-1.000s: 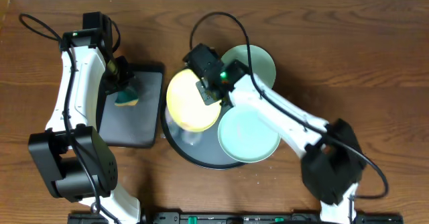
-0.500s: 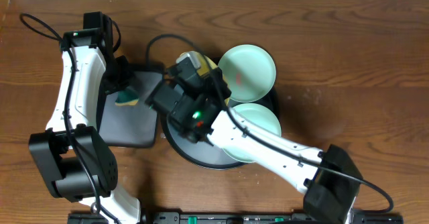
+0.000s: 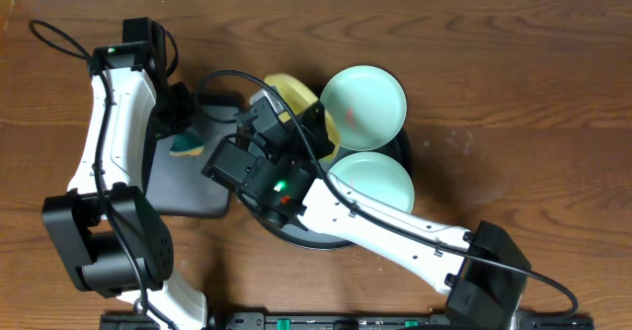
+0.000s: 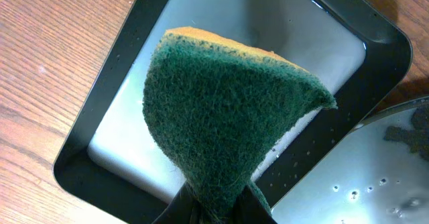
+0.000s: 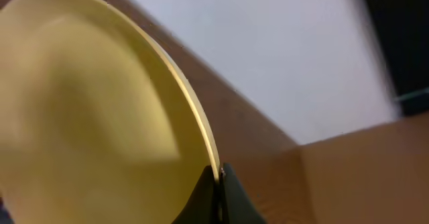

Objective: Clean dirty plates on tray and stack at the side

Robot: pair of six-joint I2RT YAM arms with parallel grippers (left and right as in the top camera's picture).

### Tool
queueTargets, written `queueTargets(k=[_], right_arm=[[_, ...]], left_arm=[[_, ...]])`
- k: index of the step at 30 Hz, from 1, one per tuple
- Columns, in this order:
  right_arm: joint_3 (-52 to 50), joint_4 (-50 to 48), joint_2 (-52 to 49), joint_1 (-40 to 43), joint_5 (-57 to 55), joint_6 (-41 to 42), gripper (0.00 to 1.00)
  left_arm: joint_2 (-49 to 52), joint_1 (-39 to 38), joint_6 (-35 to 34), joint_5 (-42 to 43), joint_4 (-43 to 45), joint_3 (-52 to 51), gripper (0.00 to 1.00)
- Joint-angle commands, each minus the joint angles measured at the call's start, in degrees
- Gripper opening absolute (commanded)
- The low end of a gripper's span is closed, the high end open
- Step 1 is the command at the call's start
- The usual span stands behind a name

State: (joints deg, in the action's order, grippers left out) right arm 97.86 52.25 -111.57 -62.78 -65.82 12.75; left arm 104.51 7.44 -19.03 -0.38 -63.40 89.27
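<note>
The pale yellow round glossy plate [image 3: 289, 90] is off the large round black tray [image 3: 296, 234]. It is held on edge above the tray's left side, and the right arm [image 3: 395, 231] has its jaws clamped on the plate's rim. The two pale mint plates [image 3: 363, 103] lie flat, one at the tray's far edge and the other [image 3: 375, 180] nearer on the tray, just beside each other. To the left, the left arm [image 3: 114, 123] hangs over the smaller black rectangular tray [image 3: 193, 182], its jaws pinched shut on a dark green scouring sponge [image 4: 228, 123] that is apart from the yellow plate.

By my reading the task is barely begun. Nothing is stacked on the brown wooden counter [image 3: 513, 93] beside the tray, and the first plate is only being offered up for a wipe. The scrubbing, the setting down and both mint plates remain to be done. Whether any plate is already clean I cannot tell.

From overhead the right wrist hides most of the yellow plate and the grip on it. The right wrist view shows the rim nipped between the fingertips and the plate's hollow face, slightly blurred. The left wrist view best shows the sponge's orange-yellow backing, how it folds where it is gripped, and water droplets on a glossy dark surface at the lower right.
</note>
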Motion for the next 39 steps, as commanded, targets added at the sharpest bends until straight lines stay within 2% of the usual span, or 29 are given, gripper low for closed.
queueTargets(k=[1, 6, 9, 13, 17, 18, 23, 26, 29, 34, 39], right_arm=[[0.31, 0.33, 1.86, 3.67, 20.00, 1.33, 0.01], [0.37, -0.13, 4.33, 11.41, 41.20, 1.97, 0.01], [0.37, -0.09, 8.76, 19.17, 55.19, 1.92, 0.01], [0.37, 2.05, 14.73, 31.69, 65.61, 1.79, 0.01], [0.37, 8.04, 19.12, 45.13, 66.97, 1.77, 0.01], [0.35, 10.93, 19.76, 51.60, 66.95, 1.57, 0.01], [-3.72, 13.25, 18.91, 64.59, 66.93, -2.38, 0.01], [-10.54, 9.66, 18.64, 69.94, 66.71, -2.60, 0.01], [-19.47, 1.57, 18.64, 73.77, 66.75, -3.32, 0.01], [-33.42, -13.55, 18.64, 75.34, 66.71, -6.86, 0.01], [-41.13, -21.44, 18.64, 75.34, 65.64, -7.69, 0.01]], left_arm=[[-0.02, 0.15, 0.94, -0.72, -0.20, 0.79, 0.11], [-0.02, 0.15, 0.94, -0.72, -0.20, 0.79, 0.11], [-0.02, 0.15, 0.94, -0.70, -0.20, 0.79, 0.11], [-0.02, 0.15, 0.94, -0.70, -0.22, 0.50, 0.11], [-0.02, 0.15, 0.94, -0.70, -0.44, 0.42, 0.11], [-0.02, 0.15, 0.94, -0.70, -0.42, 0.42, 0.11], [-0.02, 0.15, 0.94, -0.70, -0.42, 0.42, 0.11], [-0.02, 0.15, 0.94, -0.72, -0.42, 0.42, 0.11], [-0.02, 0.15, 0.94, -0.70, -0.39, 0.42, 0.11], [-0.02, 0.15, 0.94, -0.72, 0.04, 0.42, 0.11], [-0.02, 0.15, 0.94, -0.70, 0.07, 0.42, 0.11]])
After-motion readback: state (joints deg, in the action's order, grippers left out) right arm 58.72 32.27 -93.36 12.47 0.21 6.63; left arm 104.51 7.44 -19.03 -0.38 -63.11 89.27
